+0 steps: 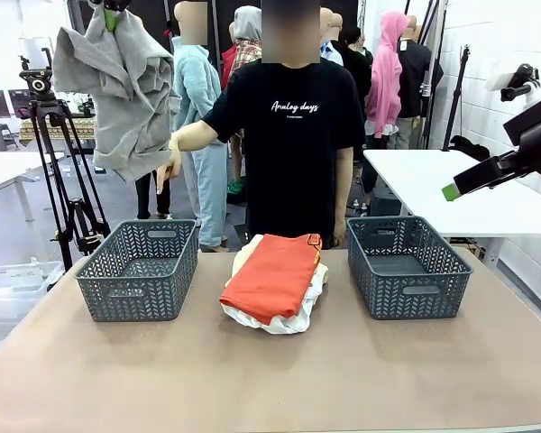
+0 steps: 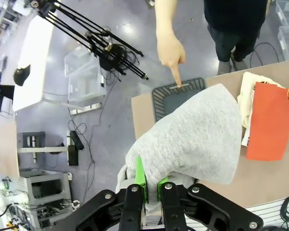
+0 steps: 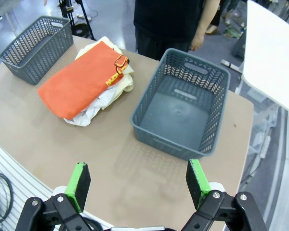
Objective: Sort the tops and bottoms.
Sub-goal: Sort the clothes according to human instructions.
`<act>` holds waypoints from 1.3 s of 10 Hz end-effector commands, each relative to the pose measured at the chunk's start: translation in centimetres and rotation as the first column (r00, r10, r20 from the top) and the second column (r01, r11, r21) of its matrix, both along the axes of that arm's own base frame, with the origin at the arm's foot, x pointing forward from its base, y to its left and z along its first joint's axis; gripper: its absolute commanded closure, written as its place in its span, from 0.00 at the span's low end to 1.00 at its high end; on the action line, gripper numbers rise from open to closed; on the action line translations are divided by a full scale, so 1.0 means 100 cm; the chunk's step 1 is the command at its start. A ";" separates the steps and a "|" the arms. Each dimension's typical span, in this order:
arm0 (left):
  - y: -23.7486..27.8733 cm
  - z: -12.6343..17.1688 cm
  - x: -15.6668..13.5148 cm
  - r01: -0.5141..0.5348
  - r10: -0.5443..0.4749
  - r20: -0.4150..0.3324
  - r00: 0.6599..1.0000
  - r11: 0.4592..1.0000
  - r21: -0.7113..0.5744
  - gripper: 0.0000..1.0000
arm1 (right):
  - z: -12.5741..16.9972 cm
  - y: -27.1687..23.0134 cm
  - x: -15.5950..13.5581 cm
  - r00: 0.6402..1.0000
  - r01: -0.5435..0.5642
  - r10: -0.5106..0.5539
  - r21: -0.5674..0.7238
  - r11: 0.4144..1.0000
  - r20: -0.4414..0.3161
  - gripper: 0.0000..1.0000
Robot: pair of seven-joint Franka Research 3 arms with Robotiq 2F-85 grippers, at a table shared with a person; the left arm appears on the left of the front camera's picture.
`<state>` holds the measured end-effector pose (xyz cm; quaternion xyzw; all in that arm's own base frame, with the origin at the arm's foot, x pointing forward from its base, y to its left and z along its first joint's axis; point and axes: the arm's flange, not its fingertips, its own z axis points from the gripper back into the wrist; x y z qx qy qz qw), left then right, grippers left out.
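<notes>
Table (image 1: 270, 379) — tan, baskets (image 1: 140, 280) (image 1: 410, 289) | left fingers (image 2: 140, 180) pinch grey garment (image 2: 192, 130) (aloft) | right fingers (image 3: 78, 185) wide, empty

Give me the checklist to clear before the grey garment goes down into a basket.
1. Left hand shut on the grey garment, which is lifted high: ok.
2. Left basket has nothing in it: ok.
3. Person's hand out of the drop path: not ok, it points down at that basket.
4. Garment lined up over the basket: cannot tell.
5. Right hand open and away from the garments: ok.
6. Orange-red garment lies on the pile between the baskets, out of the way: ok.
</notes>
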<state>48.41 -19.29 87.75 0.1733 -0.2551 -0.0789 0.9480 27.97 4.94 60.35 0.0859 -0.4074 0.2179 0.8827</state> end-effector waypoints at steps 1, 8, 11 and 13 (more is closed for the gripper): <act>0.042 -0.043 0.022 -0.091 0.084 -0.048 0.995 0.984 -0.156 1.00 | -0.001 0.001 0.000 1.000 0.004 -0.004 0.006 1.000 -0.012 0.00; 0.145 -0.177 0.074 -0.335 0.281 -0.197 0.939 0.873 -0.355 1.00 | -0.001 0.001 0.000 1.000 0.004 -0.004 0.006 1.000 -0.012 0.00; 0.124 -0.218 0.077 -0.301 0.226 -0.233 0.946 0.881 -0.365 1.00 | -0.001 0.001 0.000 1.000 0.004 -0.004 0.006 1.000 -0.012 0.00; 0.126 -0.236 0.081 -0.353 0.253 -0.316 0.915 0.881 -0.316 1.00 | -0.001 0.001 0.000 1.000 0.004 -0.004 0.006 1.000 -0.012 0.00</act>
